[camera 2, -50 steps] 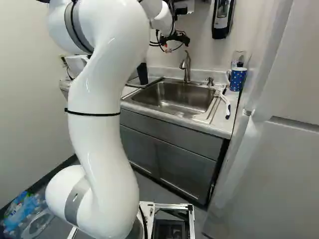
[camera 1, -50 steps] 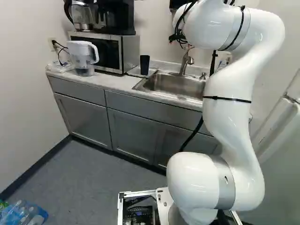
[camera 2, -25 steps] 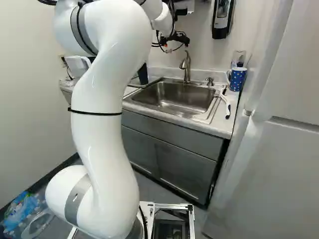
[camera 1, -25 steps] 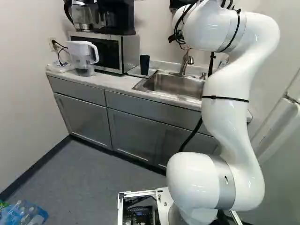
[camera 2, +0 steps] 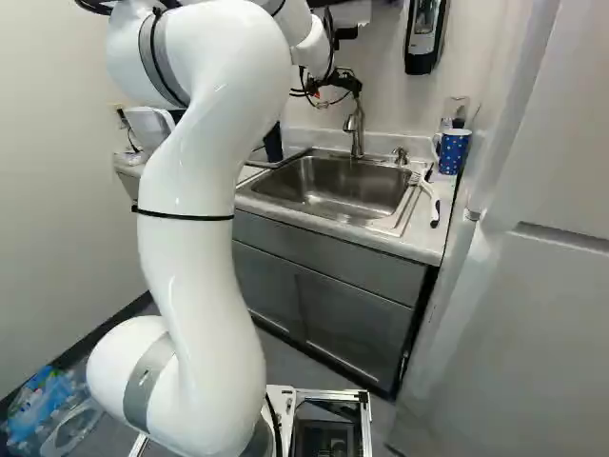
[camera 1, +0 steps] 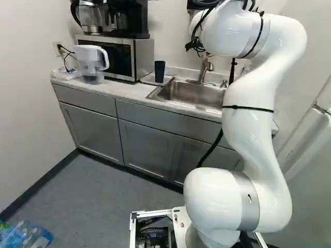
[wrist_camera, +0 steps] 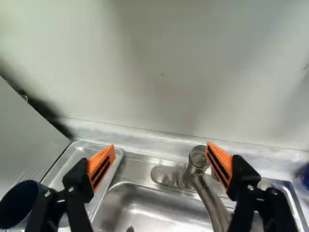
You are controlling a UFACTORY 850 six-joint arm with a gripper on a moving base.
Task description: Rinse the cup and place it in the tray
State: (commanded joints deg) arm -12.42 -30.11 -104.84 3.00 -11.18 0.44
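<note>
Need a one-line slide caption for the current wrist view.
Open, empty gripper near the sink, faucet ahead, dark cup and metal tray to one side.

Arm (camera 1: 253,132) glossy wht w/ gray bands & blk straps; end effector (camera 2: 338,82) blk w/ orange pads (wrist_camera: 101,166). Cup (camera 1: 160,71) dk navy, tray (wrist_camera: 81,154) silver-gray. Sink (camera 2: 333,190) & tap (camera 2: 356,129) both silver. Mug (camera 2: 454,152) blue w/ wht dots, brush (camera 2: 430,198) wht w/ dk tip. Bench (camera 1: 126,92) pale gray-wht, cabinets (camera 1: 150,150) solid mid-gray. Microwave (camera 1: 142,59) silver w/ blk door, coffee maker (camera 1: 129,20) mostly blk, pitcher (camera 1: 89,56) wht up top. Wall (camera 1: 31,93) off-wht, floor (camera 1: 103,191) bluish gray, baseboard (camera 1: 39,183) near-blk.
</note>
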